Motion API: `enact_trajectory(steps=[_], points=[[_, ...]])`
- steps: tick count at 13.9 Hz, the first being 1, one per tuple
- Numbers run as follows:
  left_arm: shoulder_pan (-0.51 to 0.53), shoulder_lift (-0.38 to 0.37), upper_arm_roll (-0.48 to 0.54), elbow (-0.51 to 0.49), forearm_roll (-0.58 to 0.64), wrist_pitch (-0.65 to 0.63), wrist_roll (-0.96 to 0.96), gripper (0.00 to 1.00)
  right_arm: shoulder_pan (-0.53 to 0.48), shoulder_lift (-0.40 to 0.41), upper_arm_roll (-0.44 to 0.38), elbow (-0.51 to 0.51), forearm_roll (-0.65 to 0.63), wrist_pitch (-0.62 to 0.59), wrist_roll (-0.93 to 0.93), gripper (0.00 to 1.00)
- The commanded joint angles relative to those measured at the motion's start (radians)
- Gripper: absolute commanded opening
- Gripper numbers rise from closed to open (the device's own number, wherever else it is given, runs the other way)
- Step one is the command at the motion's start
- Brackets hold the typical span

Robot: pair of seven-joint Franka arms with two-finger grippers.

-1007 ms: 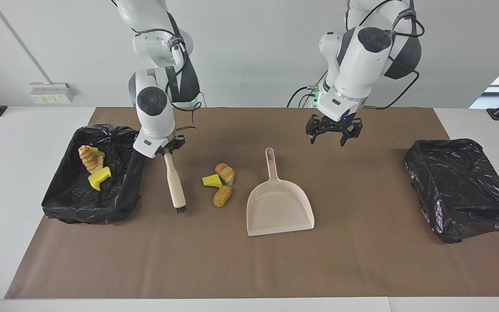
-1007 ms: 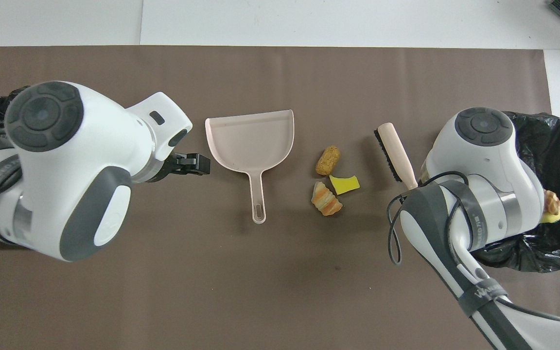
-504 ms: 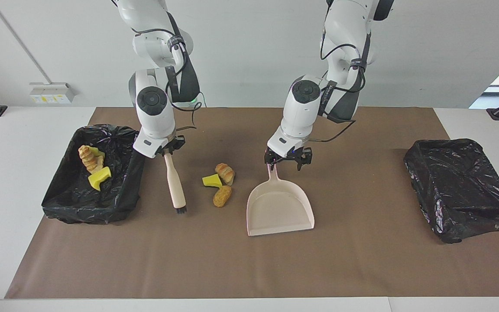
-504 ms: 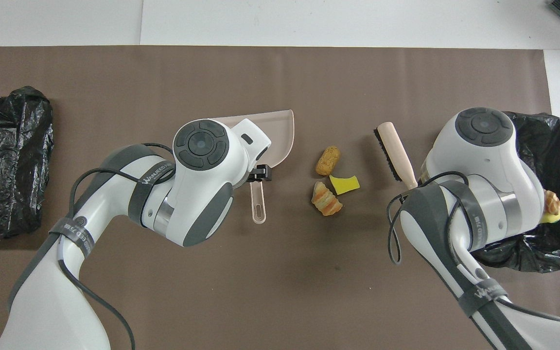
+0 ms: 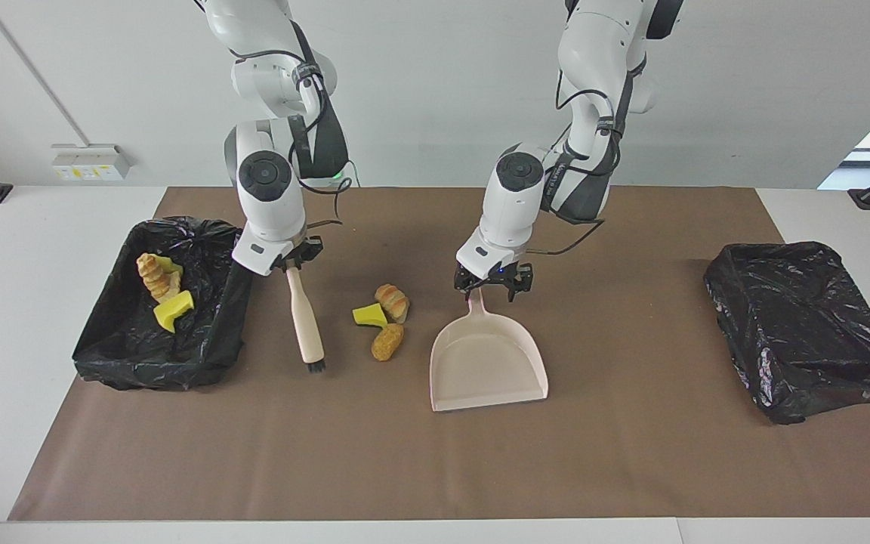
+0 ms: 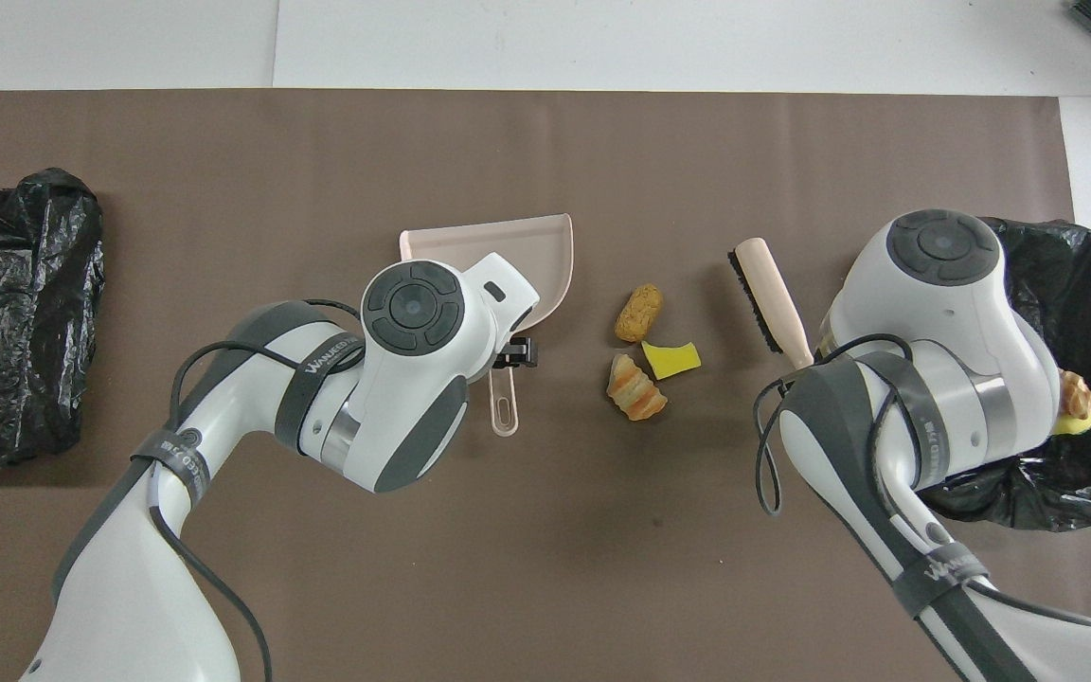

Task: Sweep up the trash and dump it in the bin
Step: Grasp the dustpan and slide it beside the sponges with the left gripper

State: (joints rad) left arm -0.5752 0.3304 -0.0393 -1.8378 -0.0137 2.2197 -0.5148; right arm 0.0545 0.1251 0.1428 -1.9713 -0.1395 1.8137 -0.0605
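Three bits of trash lie loose on the brown mat (image 5: pixel 631 453) in the middle of the worktop: a croissant piece (image 5: pixel 393 301), a green-backed yellow sponge piece (image 5: pixel 369 315) touching it, and a golden-brown bread piece (image 5: pixel 387 341) just beside them, farther from the robots. They sit between the beige-handled brush (image 5: pixel 305 323) and the pale pink dustpan (image 5: pixel 486 359). More trash, a croissant piece (image 5: pixel 155 276) and a yellow sponge piece (image 5: pixel 173 310), rests in the black-lined bin (image 5: pixel 144 363) at the right arm's end of the worktop. The right claw (image 5: pixel 291 264) is closed on the top of the brush handle, with the bristles a little above the mat. The left claw (image 5: pixel 492 282) is down at the dustpan's handle, its fingers spread on either side of it; whether they press on it I cannot tell. A second black-lined bin (image 5: pixel 805 332) stands at the left arm's end, well apart from the rest.
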Motion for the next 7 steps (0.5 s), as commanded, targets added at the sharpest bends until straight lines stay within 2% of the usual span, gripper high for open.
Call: enact_trajectory(steps=[1,3,4,6,7], points=[[-0.029,-0.004,0.013,-0.015,0.023,0.026,-0.004,0.78,-0.018,-0.016,0.011,-0.021,0.014,0.024,0.005,0.0],[-0.029,-0.004,0.013,-0.015,0.023,0.026,0.005,0.64,-0.018,-0.016,0.011,-0.021,0.014,0.026,0.005,0.0],[-0.031,-0.002,0.013,-0.011,0.023,0.026,0.005,0.51,-0.018,-0.016,0.011,-0.021,0.014,0.026,0.005,0.0],[-0.031,-0.002,0.015,-0.001,0.028,0.025,0.019,0.17,-0.018,-0.016,0.011,-0.021,0.014,0.026,0.005,0.0],[-0.028,-0.004,0.015,-0.001,0.028,0.012,0.066,0.07,-0.018,-0.016,0.011,-0.021,0.014,0.026,0.008,0.0]])
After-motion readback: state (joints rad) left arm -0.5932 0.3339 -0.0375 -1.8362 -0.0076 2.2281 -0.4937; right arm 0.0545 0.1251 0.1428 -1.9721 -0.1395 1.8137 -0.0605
